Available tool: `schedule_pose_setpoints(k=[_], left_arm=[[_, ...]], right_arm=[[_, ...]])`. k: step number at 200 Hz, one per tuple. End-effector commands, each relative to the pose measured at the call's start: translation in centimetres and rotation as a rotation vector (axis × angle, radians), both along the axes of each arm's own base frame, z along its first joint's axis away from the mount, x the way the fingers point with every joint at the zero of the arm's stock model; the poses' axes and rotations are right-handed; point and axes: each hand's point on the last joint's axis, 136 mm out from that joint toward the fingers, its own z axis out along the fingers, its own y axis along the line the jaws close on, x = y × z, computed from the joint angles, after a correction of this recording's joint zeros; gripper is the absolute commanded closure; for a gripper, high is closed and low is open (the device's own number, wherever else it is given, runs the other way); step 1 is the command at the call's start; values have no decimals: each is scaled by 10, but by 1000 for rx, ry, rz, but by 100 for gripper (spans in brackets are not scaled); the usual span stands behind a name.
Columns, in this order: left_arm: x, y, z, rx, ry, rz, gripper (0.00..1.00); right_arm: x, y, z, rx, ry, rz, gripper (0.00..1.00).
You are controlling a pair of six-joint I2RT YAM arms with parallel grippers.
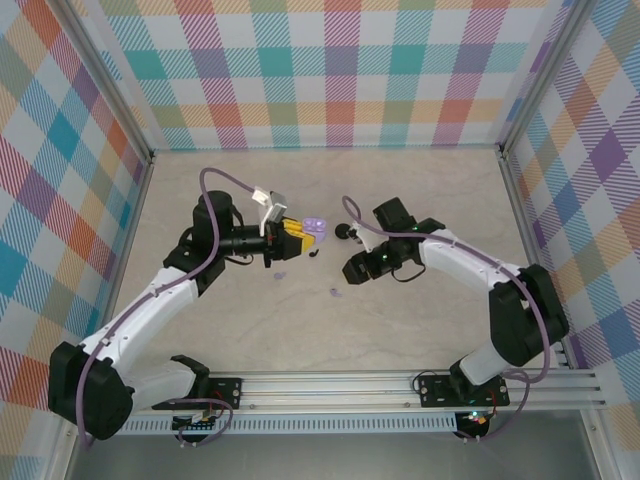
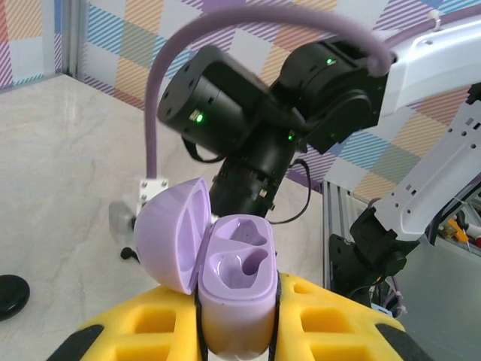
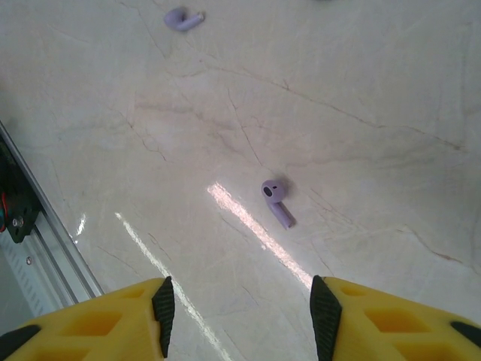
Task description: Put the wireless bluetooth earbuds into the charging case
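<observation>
While the left pincer [image 2: 237, 323] is pinching a small pale lilac plastic charging case [image 2: 237, 293] by its smooth, rounded body, its yellow fingers [image 2: 143, 327], moulded with rectangular cut-outs, are pressing in from both sides, thin black pads against the shell. The case is standing upright and open. Its glossy domed lid [image 2: 171, 235] is hanging off the hinge to the left, and two moulded hollows in the top of the body are lying bare.

The right pincer [image 3: 240, 301] is hovering over the beige, marble-veined tabletop [image 3: 376, 98]. Its blocky yellow fingers [image 3: 398, 316] are standing spread, black pads facing each other, holding nothing and touching nothing.

Just beyond that gap, a tiny comma-shaped pale lilac earbud [image 3: 274, 199] is lying on its side on the table. Its round head is showing a dark oval opening, and its short stem is pointing back toward the pincer. A second lilac earbud of the same shape [image 3: 183, 19] is lying well apart from the first, near the far edge of the right wrist view. In the top view, both are resting on the table nearer the arm bases than the held case.

A flat, round black disc [image 2: 10, 295] is sitting on the table, left of the case in the left wrist view.
</observation>
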Motion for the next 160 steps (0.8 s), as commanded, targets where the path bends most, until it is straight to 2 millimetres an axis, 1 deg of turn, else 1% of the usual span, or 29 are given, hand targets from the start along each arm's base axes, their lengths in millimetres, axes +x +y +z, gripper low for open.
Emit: schedule_pose_setpoints(k=[1, 22, 47, 57, 97, 130, 160], left_arm=[[0, 9, -3, 8, 29, 36, 90], [-2, 13, 0, 4, 25, 46, 90], [-4, 17, 4, 4, 9, 67, 90], [-5, 19, 4, 6, 9, 72, 90], [-8, 20, 7, 3, -1, 73, 90], [-9, 21, 9, 1, -6, 72, 90], [-9, 21, 10, -1, -10, 70, 90]], right_arm=[[0, 12, -12, 1, 13, 7, 49], [-2, 19, -28, -31, 39, 21, 50], [0, 25, -42, -70, 60, 26, 53], [1, 28, -45, -75, 69, 28, 55], [1, 40, -53, -102, 86, 42, 56], [4, 41, -62, -168, 81, 39, 57], [2, 42, -69, -212, 82, 56, 57]])
